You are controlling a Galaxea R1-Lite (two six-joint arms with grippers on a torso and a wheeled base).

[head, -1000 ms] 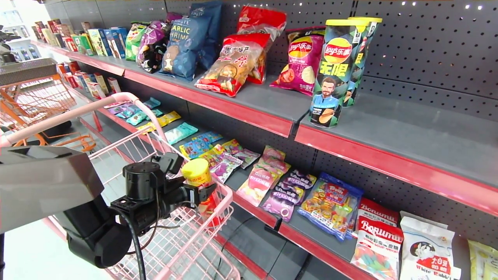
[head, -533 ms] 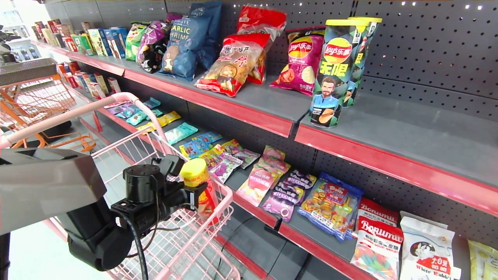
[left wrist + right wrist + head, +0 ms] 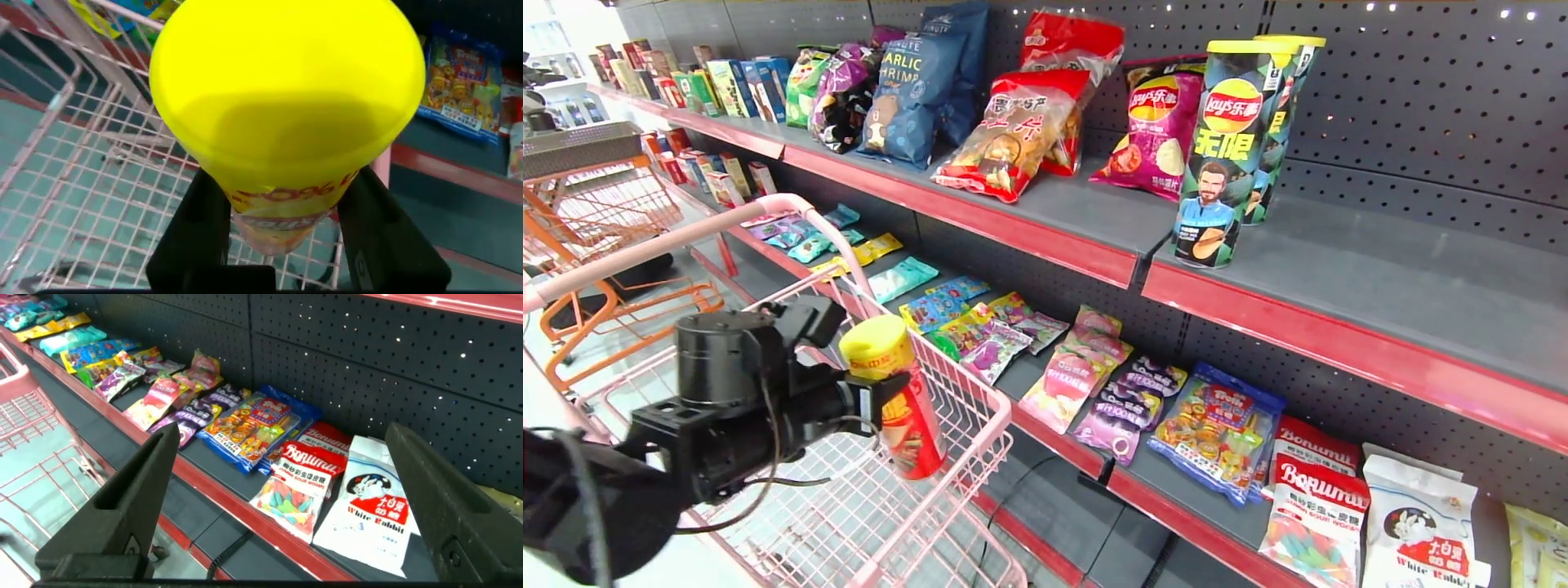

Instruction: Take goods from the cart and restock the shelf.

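My left gripper (image 3: 886,390) is shut on a red chip can with a yellow lid (image 3: 900,400), held upright over the pink cart (image 3: 980,445), near its rim on the shelf side. In the left wrist view the yellow lid (image 3: 286,90) looms large, with a black finger on each side of the can. Two matching tall chip cans (image 3: 1225,155) stand on the upper grey shelf (image 3: 1380,278). My right gripper (image 3: 286,531) is open, with nothing between its fingers, facing the lower shelf's candy bags (image 3: 253,429).
Snack bags (image 3: 1013,131) crowd the upper shelf left of the cans; bare shelf lies to their right. Candy packets (image 3: 1094,384) cover the lower shelf. An orange cart (image 3: 596,212) stands at the far left. A red edge strip (image 3: 1339,351) fronts the upper shelf.
My left arm has lifted the can higher out of the cart and drawn it to the left, so more of its red body shows. The shelf goods have not moved.
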